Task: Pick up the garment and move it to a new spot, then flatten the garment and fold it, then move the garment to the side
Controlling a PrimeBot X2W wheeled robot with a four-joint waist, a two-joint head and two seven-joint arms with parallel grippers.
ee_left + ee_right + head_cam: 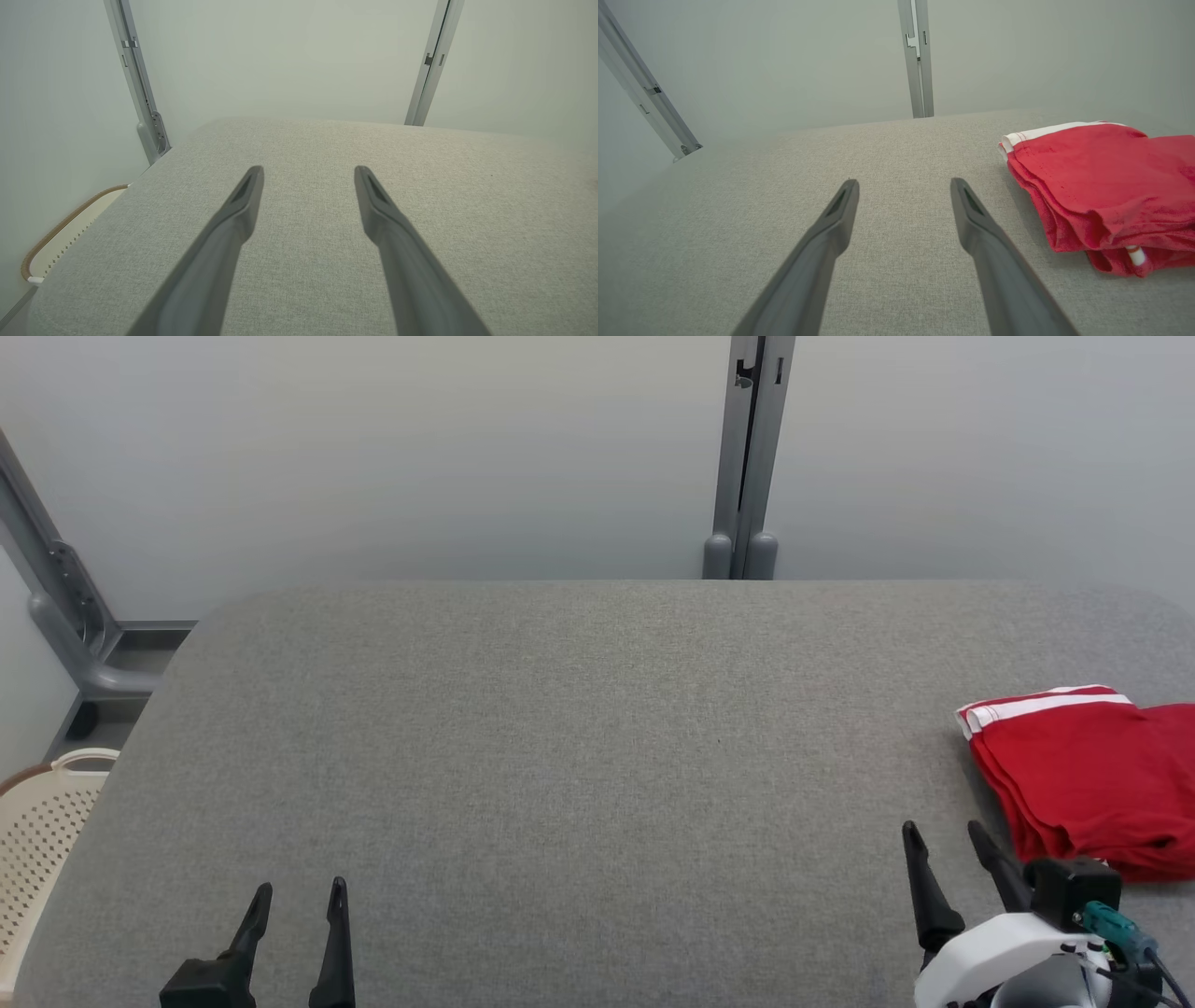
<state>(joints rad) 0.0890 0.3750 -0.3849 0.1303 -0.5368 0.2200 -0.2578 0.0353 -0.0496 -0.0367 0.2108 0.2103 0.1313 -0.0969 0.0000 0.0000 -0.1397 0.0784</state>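
Note:
The garment is red with a white stripe along one edge. It lies folded in layers at the right side of the grey table, partly cut off by the head view's right edge. In the right wrist view the garment sits to the right of the fingers. My right gripper stands open just left of the garment's near corner, holding nothing; its fingers show spread apart in the right wrist view. My left gripper is open at the table's near left, over bare felt.
A cream perforated basket stands beside the table's left edge, also seen as a basket rim. Grey metal posts rise against the pale wall behind the table. The table's far corners are rounded.

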